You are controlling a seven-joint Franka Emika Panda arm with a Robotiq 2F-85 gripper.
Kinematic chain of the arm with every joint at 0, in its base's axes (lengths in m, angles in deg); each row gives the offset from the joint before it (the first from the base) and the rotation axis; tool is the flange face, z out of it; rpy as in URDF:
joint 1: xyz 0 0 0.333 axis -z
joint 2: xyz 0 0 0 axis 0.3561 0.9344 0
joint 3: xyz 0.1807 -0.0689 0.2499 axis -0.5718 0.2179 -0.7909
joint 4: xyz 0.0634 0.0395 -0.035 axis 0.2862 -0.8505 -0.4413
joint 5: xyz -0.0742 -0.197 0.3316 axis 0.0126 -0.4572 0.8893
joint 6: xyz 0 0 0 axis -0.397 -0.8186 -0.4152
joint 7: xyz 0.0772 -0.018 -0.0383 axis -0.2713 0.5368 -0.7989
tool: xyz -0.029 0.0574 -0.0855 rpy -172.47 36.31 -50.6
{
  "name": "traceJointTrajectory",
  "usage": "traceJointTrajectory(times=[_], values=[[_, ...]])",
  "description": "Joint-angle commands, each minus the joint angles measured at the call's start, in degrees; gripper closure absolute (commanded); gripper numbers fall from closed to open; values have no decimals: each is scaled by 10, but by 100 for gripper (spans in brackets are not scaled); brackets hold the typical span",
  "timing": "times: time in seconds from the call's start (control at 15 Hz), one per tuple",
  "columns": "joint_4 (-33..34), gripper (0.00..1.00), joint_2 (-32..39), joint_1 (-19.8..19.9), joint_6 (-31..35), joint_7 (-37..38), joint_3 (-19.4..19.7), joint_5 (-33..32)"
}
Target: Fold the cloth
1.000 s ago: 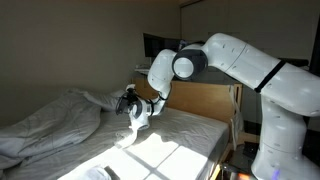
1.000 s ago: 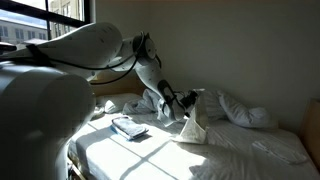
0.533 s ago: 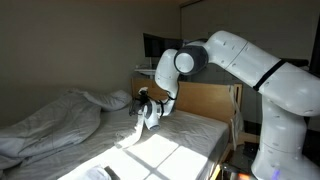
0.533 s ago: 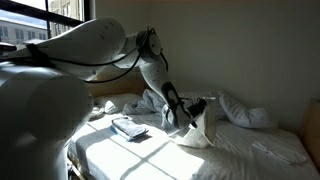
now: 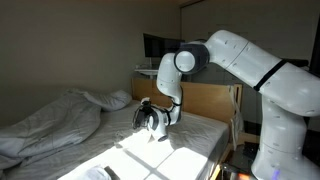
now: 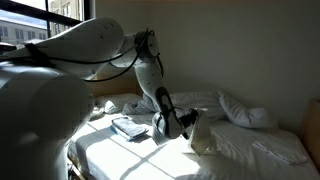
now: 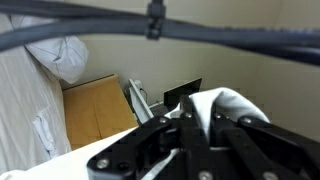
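One claw [image 5: 150, 117] only: pinches a bunch of the white cloth [image 6: 203, 138] tight, holds it low over the bed [image 5: 190, 152], near the brown headboard [image 5: 207, 100].

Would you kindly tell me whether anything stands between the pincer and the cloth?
Nothing does: the pincer is shut on a bunch of the cloth. A small flat object lies on the mattress nearby, possibly in the fold's way.
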Motion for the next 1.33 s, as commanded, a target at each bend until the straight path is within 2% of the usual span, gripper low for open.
traceJointTrajectory(times=[0.0, 0.2, 0.27, 0.47, 0.73, 0.87, 1.0, 1.07, 1.27], values=[[-15, 90, -12, -25, -2, -11, -12, -40], [11, 90, 5, -61, 12, -22, -11, -61], [25, 90, 18, -100, 33, -14, 18, -44], [56, 91, 49, -139, 78, -22, 46, -44], [71, 90, 90, -162, 156, -61, 82, -44], [77, 90, 99, -151, 167, -60, 86, -44], [69, 90, 85, -139, 150, -37, 86, -35], [61, 91, 64, -108, 128, -40, 60, -41], [40, 90, 21, -68, 78, -18, 42, -25]])
